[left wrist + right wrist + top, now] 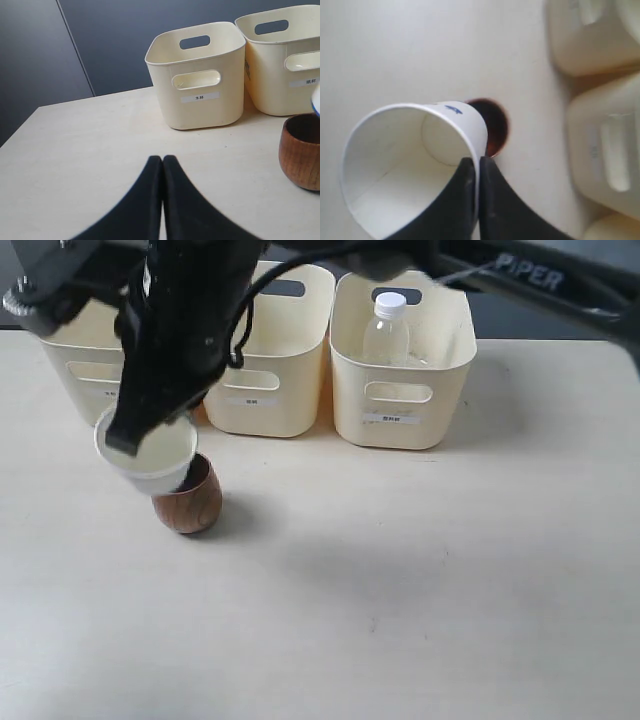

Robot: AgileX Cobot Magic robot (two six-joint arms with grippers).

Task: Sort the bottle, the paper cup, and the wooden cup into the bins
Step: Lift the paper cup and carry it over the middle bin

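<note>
On pale tabletop [420, 580], dark wall behind, right fingers [475, 172] pinching paper cup [410, 165], left fingers [162, 165] closed empty.

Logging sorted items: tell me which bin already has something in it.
The right-hand bin in the exterior view: the bottle stands inside it. Nothing shows in the middle bin; the left one is mostly hidden.

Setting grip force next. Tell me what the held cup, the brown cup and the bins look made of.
Paper cup: thin white matte paper, rolled rim.
Wooden cup: brown wood, visible grain, slight sheen.
Bins: probably cream moulded plastic, smooth, rounded corners.
</note>
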